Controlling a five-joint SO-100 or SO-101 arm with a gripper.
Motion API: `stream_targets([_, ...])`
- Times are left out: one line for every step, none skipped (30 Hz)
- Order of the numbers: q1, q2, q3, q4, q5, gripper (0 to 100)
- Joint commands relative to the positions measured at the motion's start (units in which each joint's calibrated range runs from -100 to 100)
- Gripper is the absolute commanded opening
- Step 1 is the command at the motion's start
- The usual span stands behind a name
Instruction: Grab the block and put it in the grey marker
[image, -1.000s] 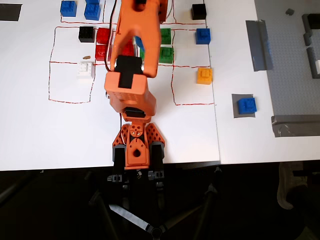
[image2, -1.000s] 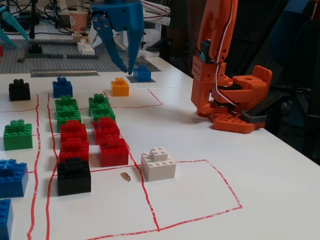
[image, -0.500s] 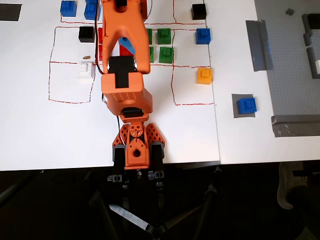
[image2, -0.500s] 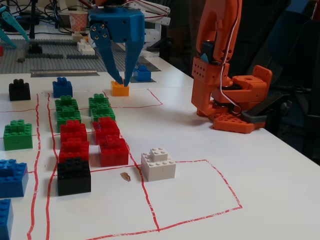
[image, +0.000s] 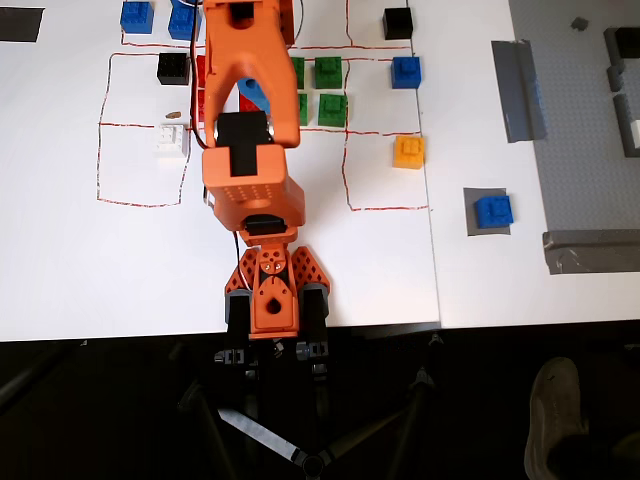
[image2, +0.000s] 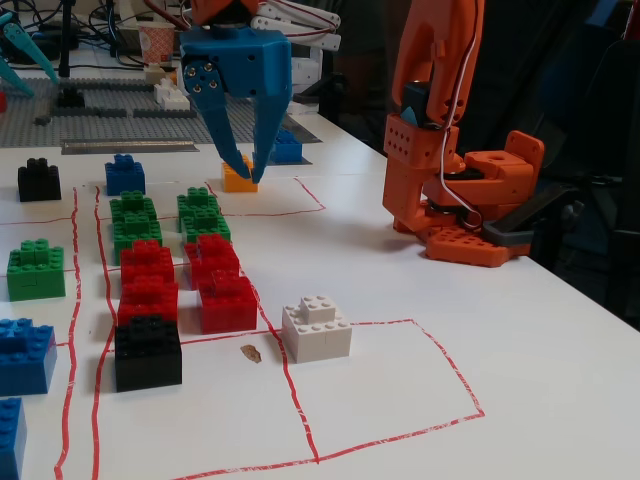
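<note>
Hovering shut and empty above the red bricks (image2: 215, 275), the pincer (image2: 245, 165) hangs well apart from the block (image: 494, 211), which apparently sits already on the grey marker (image: 472, 222), a light, rigid, smooth-sided brick best pinched across two opposite flat faces.

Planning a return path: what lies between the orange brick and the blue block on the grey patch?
In the overhead view, no bricks: only bare white table with a seam separates the orange brick from the block.
</note>
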Motion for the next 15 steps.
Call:
stream_targets([-0.2,-6.89,-2.36,-0.14,0.54,0])
stream_targets([-0.2,-6.89,-2.27,-0.14,0.54,0])
stream_targets([-0.2,-6.89,-2.27,-0.14,0.49,0])
stream_targets([-0.2,-6.81,-2.27,-0.14,0.49,0])
stream_targets([-0.28,-6.81,-2.27,-0.14,0.54,0])
stream_targets([-0.28,-6.72,-2.36,-0.14,0.54,0])
stream_targets([-0.37,-6.72,-2.36,-0.14,0.54,0])
stream_targets([-0.53,-6.81,-2.45,-0.14,0.54,0])
stream_targets([-0.62,-6.89,-2.45,-0.14,0.54,0])
stream_targets([-0.7,-7.07,-2.36,-0.14,0.59,0])
stream_targets([-0.78,-7.24,-2.27,-0.14,0.59,0])
stream_targets([-0.86,-7.32,-2.18,-0.14,0.59,0])
stream_targets([-0.95,-7.32,-2.18,-0.14,0.59,0])
stream_targets([-0.95,-7.32,-2.18,-0.14,0.59,0])
stream_targets([-0.95,-7.32,-2.18,-0.14,0.59,0])
